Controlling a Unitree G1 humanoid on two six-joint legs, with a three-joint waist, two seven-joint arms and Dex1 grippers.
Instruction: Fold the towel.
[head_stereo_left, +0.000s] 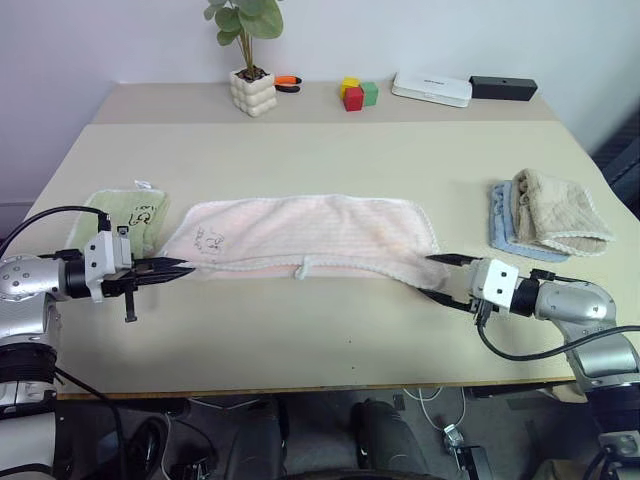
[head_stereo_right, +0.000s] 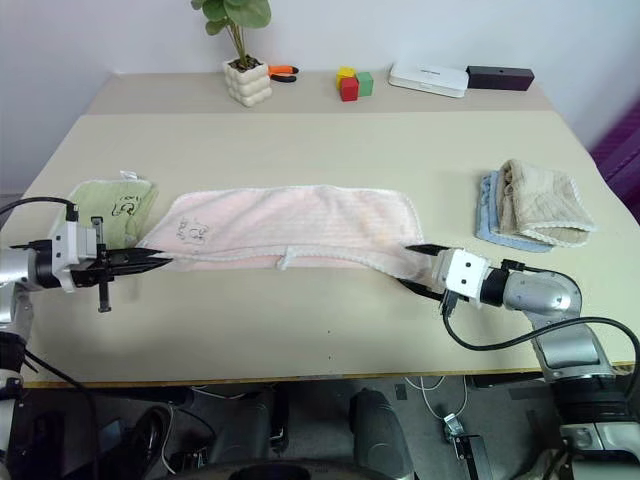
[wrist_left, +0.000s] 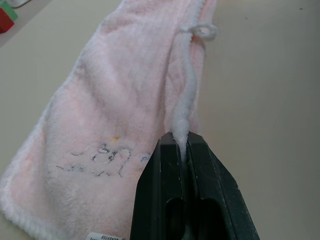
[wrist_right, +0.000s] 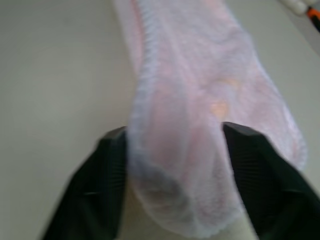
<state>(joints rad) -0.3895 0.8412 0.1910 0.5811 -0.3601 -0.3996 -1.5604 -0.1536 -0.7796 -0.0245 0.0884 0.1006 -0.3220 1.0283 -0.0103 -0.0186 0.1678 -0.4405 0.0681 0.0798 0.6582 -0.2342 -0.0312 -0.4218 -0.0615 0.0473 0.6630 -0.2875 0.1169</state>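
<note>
From the left eye view, the pink towel (head_stereo_left: 300, 237) lies stretched lengthwise across the middle of the table (head_stereo_left: 320, 330), already doubled over along its long axis. The left hand (head_stereo_left: 172, 268) sits at the towel's printed end, fingers pressed together. The right hand (head_stereo_left: 447, 278) rests at the opposite end with its fingers spread apart. A green cloth (head_stereo_left: 128, 215) lies just beside the left end; a beige and blue pile (head_stereo_left: 545, 215) sits well apart to the right.

The right eye view gives the same layout, with a potted plant (head_stereo_right: 240, 55) and coloured blocks (head_stereo_right: 353, 84) at the far edge.

In the left wrist view, the left hand is pinching the towel's fluffy edge, a white loop tag (wrist_left: 202, 31) showing further along that hem.

In the right wrist view, the towel's rounded end bulges between the parted fingers (wrist_right: 95, 185), which flank it without clamping.

Judging by this, one end looks to be being grasped. To do it well, the right hand should close on the towel's end so the layers stay aligned, while the left keeps its pinch low to avoid dragging the fold askew.
</note>
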